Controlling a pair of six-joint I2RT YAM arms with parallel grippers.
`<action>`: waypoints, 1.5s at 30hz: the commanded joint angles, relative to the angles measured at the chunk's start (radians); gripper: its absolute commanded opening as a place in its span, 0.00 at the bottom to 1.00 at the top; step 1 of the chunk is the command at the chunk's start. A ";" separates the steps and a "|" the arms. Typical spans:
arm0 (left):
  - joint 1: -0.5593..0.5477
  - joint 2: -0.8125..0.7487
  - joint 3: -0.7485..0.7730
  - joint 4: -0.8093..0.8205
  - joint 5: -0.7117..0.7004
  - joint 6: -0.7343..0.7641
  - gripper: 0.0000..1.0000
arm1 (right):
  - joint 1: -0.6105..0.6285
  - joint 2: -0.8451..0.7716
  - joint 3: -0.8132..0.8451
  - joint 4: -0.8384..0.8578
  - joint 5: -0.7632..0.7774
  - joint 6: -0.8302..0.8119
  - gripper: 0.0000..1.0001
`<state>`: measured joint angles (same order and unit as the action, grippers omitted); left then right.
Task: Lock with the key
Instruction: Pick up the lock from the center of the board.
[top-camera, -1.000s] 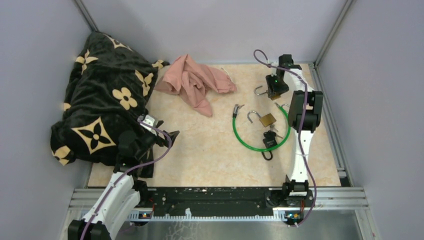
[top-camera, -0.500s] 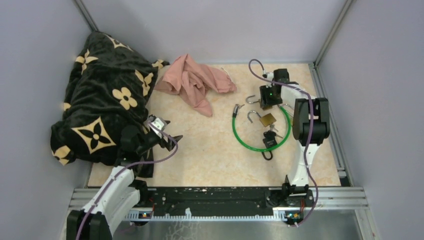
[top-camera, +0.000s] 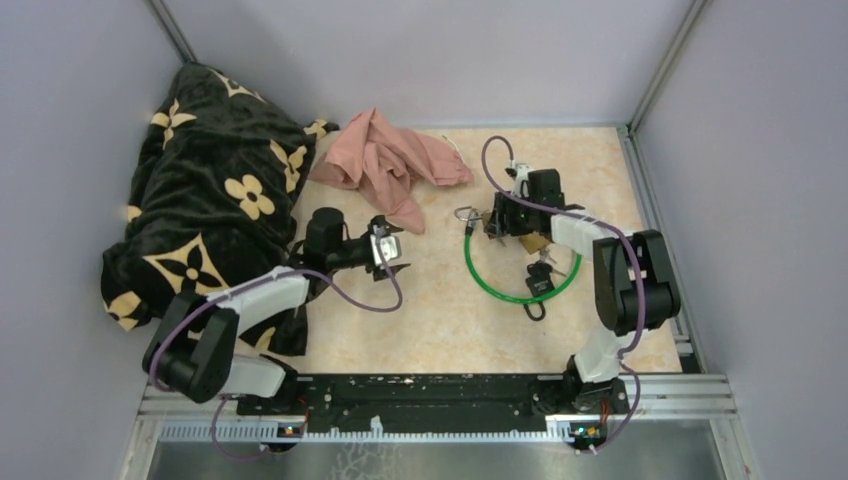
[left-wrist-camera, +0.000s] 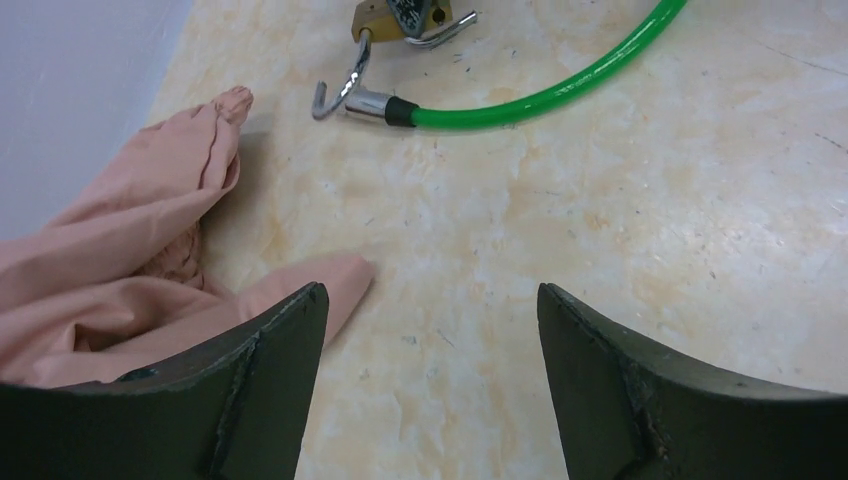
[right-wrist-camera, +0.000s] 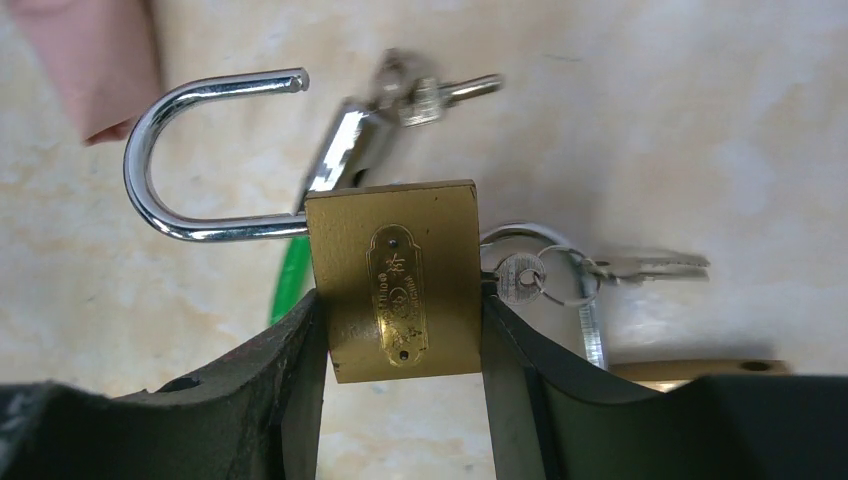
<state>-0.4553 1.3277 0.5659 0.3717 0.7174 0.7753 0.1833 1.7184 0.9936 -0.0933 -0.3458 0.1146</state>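
Note:
My right gripper (right-wrist-camera: 400, 300) is shut on the body of a brass padlock (right-wrist-camera: 395, 280). Its steel shackle (right-wrist-camera: 200, 150) stands open, pointing left. A key (right-wrist-camera: 520, 275) sits against the body's bottom face beside my right finger, and a ring with more keys (right-wrist-camera: 640, 265) hangs from it. The green cable (top-camera: 515, 290) lies in a loop. Its metal end (right-wrist-camera: 375, 130) is just behind the padlock. In the top view the right gripper (top-camera: 497, 218) is at the loop's back left. My left gripper (left-wrist-camera: 430, 300) is open and empty over bare table, short of the cable end (left-wrist-camera: 350, 95).
A pink cloth (top-camera: 390, 165) lies at the back, with a corner (left-wrist-camera: 310, 285) by my left finger. A black flowered blanket (top-camera: 210, 190) fills the left side. A second brass padlock (top-camera: 537, 240) lies inside the loop and a black lock with keys (top-camera: 540, 282) across its edge. Walls enclose the table.
The left arm swung from the blanket out to the table's middle, its jaws narrowing a little. The right arm carried the padlock from the back right, leftward to the cable end.

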 joint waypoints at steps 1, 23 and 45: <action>-0.056 0.095 0.084 0.075 -0.049 0.031 0.81 | 0.093 -0.185 -0.060 0.209 -0.082 0.063 0.00; -0.175 0.039 -0.063 0.036 -0.253 0.171 0.50 | 0.410 -0.276 -0.222 0.324 -0.111 0.169 0.00; -0.123 -0.129 -0.047 0.141 -0.096 -0.716 0.00 | 0.438 -0.238 -0.296 0.413 -0.205 0.097 0.63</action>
<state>-0.5980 1.2663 0.4965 0.3737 0.4412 0.3206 0.6003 1.4799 0.7216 0.2230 -0.4503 0.3473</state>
